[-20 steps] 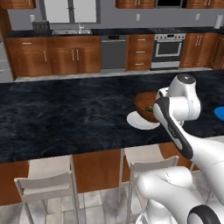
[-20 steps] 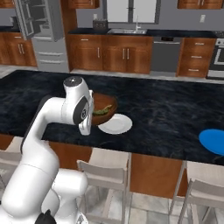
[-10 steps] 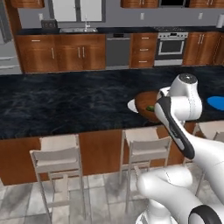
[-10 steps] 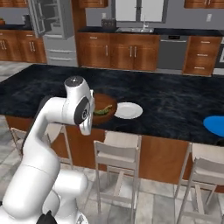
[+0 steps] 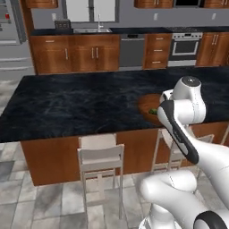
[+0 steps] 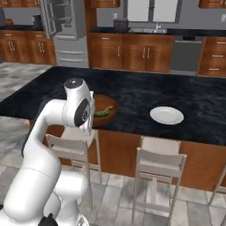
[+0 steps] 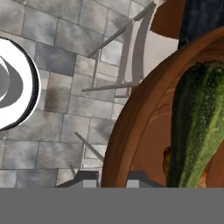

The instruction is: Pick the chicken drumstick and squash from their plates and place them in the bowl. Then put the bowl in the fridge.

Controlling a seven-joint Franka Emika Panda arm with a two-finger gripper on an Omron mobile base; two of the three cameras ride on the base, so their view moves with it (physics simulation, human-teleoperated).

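Note:
The reddish-brown bowl hangs at the front edge of the black island counter, close against my hand. In the hand view its rim curves over the tiled floor. The dark green squash lies inside it, and a bit of the orange drumstick peeks out beneath the squash. My gripper is shut on the bowl's rim; the arm hides it in both base views. The white plate sits bare on the counter to the right. The grey fridge stands at the far left with a door open.
Stools line the island's near side, one right below the bowl. The back wall holds wooden cabinets, a dishwasher, a steel oven and a sink.
The whole picture has shifted: the base has driven back and to the left along the island, so stools and floor come into view. The bowl has stayed with the hand.

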